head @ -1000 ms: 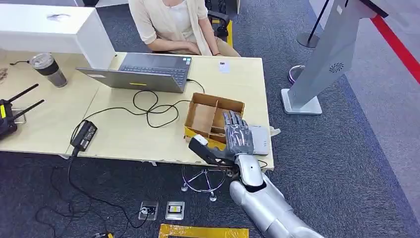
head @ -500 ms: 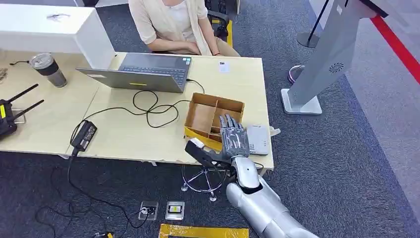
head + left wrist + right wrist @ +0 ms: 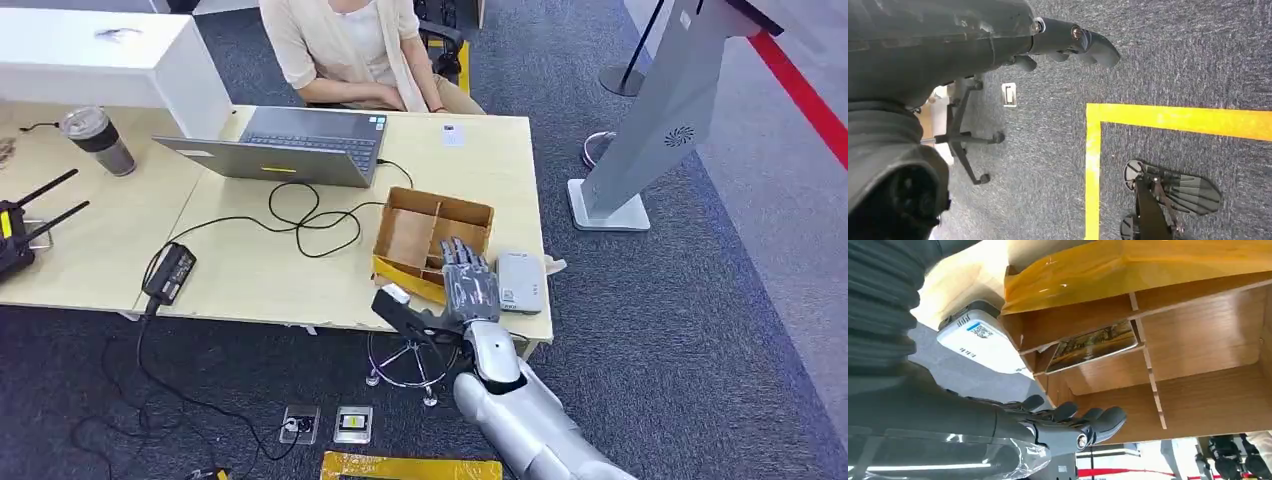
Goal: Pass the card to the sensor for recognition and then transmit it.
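The card (image 3: 1093,346) is a thin rectangle with white edges and a printed picture in yellow, brown and dark green tones. It lies tilted in a compartment of the open cardboard box (image 3: 430,235), leaning against a divider, as the right wrist view shows; in the head view it is too hidden to make out. The box stands on the light wooden worktop (image 3: 260,270) near its front edge, and yellow tape covers one of its outer walls.

The right hand (image 3: 468,285) hovers over the box's near corner with its fingers (image 3: 1098,420) spread and nothing between them; the thumb sticks out to the side past the worktop edge. Just beside the box on the right lies the sensor (image 3: 520,282), a flat white-grey device. In the right wrist view its face carries a blue strip, a small QR-like code and lines of small print, all too small to read.

The left hand (image 3: 1068,42) hangs above the dark carpet; its fingers are extended with nothing in them, though much of the hand is cut off by the picture's edge.

A person (image 3: 350,50) sits behind the worktop by a laptop (image 3: 290,145); a small white slip (image 3: 452,134) with unreadable marks lies near the far edge.
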### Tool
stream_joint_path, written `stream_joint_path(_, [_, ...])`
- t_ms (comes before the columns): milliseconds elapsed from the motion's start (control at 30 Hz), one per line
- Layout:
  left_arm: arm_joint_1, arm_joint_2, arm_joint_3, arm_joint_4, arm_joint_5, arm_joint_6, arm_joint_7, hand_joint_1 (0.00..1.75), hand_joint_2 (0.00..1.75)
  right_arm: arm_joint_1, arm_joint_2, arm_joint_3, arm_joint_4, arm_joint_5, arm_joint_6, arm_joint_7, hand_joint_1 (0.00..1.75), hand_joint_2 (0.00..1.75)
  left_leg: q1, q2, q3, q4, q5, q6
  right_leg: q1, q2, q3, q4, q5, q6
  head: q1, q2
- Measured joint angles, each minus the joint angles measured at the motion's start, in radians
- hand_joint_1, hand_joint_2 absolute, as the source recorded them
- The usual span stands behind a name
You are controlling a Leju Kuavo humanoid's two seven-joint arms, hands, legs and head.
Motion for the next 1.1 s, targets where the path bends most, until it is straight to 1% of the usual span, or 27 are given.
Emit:
stream_joint_path(467, [0.000,0.000,-0.011,0.000,0.001,0.009,0.000,0.00,0.00,0.000,-0.005,-0.001,0.033,0.018,-0.003,0.001,0.00,1.75,0.000,0.000,0.000,0.000,0.000,0.000,0.000,0.000,0.000,0.000,0.000,0.000,0.000,0.000])
stream_joint_path(500, [0.000,0.000,-0.012,0.000,0.001,0.009,0.000,0.00,0.00,0.000,-0.006,-0.001,0.034,0.019,-0.003,0.001,0.09,1.75,0.000,0.000,0.000,0.000,0.000,0.000,0.000,0.000,0.000,0.000,0.000,0.000,0.000,0.000])
stream_joint_path(533, [0.000,0.000,-0.013,0.000,0.001,0.009,0.000,0.00,0.00,0.000,-0.007,-0.001,0.036,0.020,-0.003,0.002,1.64,1.75,0.000,0.000,0.000,0.000,0.000,0.000,0.000,0.000,0.000,0.000,0.000,0.000,0.000,0.000])
stream_joint_path(567, [0.000,0.000,-0.014,0.000,0.001,0.009,0.000,0.00,0.00,0.000,-0.007,-0.001,0.037,0.021,-0.003,0.002,1.75,1.75,0.000,0.000,0.000,0.000,0.000,0.000,0.000,0.000,0.000,0.000,0.000,0.000,0.000,0.000])
stream_joint_path(700, [0.000,0.000,-0.018,0.000,0.001,0.006,0.000,0.00,0.00,0.000,-0.010,-0.003,0.037,0.018,-0.005,-0.003,1.75,1.75,0.000,0.000,0.000,0.000,0.000,0.000,0.000,0.000,0.000,0.000,0.000,0.000,0.000,0.000])
stream_joint_path(833, [0.000,0.000,-0.018,0.000,0.001,0.005,0.000,0.00,0.00,-0.001,-0.011,-0.005,0.037,0.000,-0.005,-0.024,1.75,1.75,0.000,0.000,0.000,0.000,0.000,0.000,0.000,0.000,0.000,0.000,0.000,0.000,0.000,0.000])
stream_joint_path(967, [0.000,0.000,-0.018,0.000,0.001,0.005,0.000,0.00,0.00,-0.004,-0.011,-0.007,0.037,-0.003,-0.022,-0.034,1.75,1.75,0.000,0.000,0.000,0.000,0.000,0.000,0.000,0.000,0.000,0.000,0.000,0.000,0.000,0.000])
stream_joint_path(1100, [0.000,0.000,-0.018,0.000,0.001,0.008,0.004,0.00,0.00,-0.012,-0.009,-0.007,0.037,-0.006,-0.023,-0.040,1.75,1.75,0.000,0.000,0.000,0.000,0.000,0.000,0.000,0.000,0.000,0.000,0.000,0.000,0.000,0.000])
